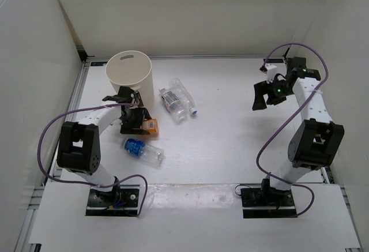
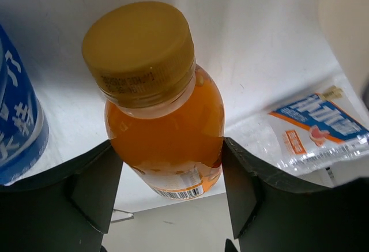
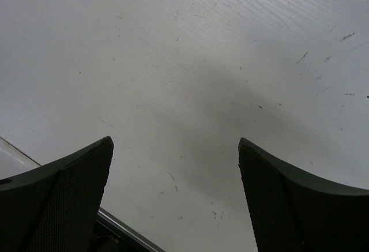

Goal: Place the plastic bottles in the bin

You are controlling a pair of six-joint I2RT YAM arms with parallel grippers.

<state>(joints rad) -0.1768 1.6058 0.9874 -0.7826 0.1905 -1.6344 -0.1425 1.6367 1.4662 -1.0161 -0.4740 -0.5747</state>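
Observation:
The short orange bottle (image 1: 151, 127) with a yellow cap lies left of centre; my left gripper (image 1: 137, 121) is shut on its body, both fingers pressed against it (image 2: 164, 131). The clear bottle with the blue label (image 1: 142, 149) lies just in front of it and shows at the left edge of the left wrist view (image 2: 17, 131). Two clear bottles, one with a blue, white and orange label, lie side by side right of the bin (image 1: 128, 76), which stands upright at the back left. My right gripper (image 1: 262, 96) is open and empty at the far right, over bare table (image 3: 176, 142).
White walls enclose the table on the left, back and right. A metal rail (image 1: 81, 90) runs along the left edge beside the bin. A purple cable (image 1: 49, 128) loops off the left arm. The bin's cream wall (image 2: 346, 27) shows at the left wrist view's right edge.

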